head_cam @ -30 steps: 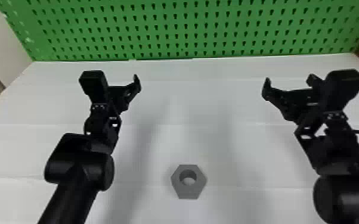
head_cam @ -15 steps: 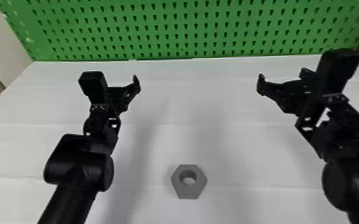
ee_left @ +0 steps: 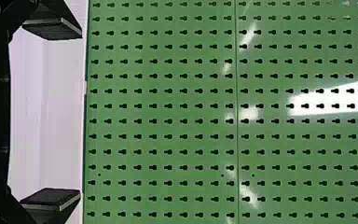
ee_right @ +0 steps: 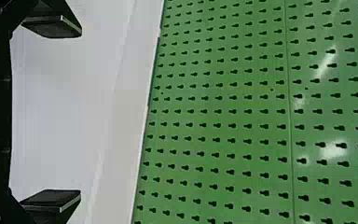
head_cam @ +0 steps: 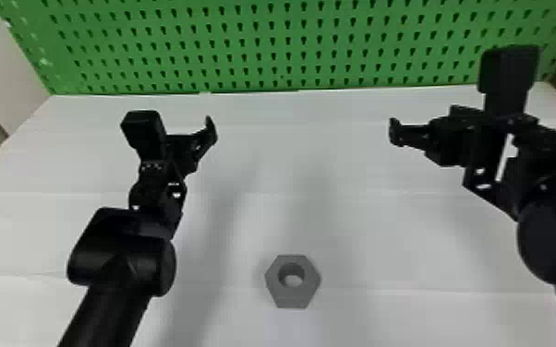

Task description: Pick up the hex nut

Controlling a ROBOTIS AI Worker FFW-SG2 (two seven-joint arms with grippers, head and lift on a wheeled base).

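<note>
The job looks to be at its approach stage: the hex nut (head_cam: pixel 293 296) lies flat on the white worktop (head_cam: pixel 337 221), at six o'clock in the head view, ungripped. From it, the left tool (ee_left: pixel 80 114) sits toward eleven o'clock and the right tool (ee_right: pixel 80 113) between one and two, both spread wide around nothing. Next, one should swing nutward, descend and straddle opposite flats. A green pegboard (head_cam: pixel 249 50) rises at twelve o'clock; the other arm could crowd the reach

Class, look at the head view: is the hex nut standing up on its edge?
No, the hex nut lies flat on the white table, its hole facing up.
</note>
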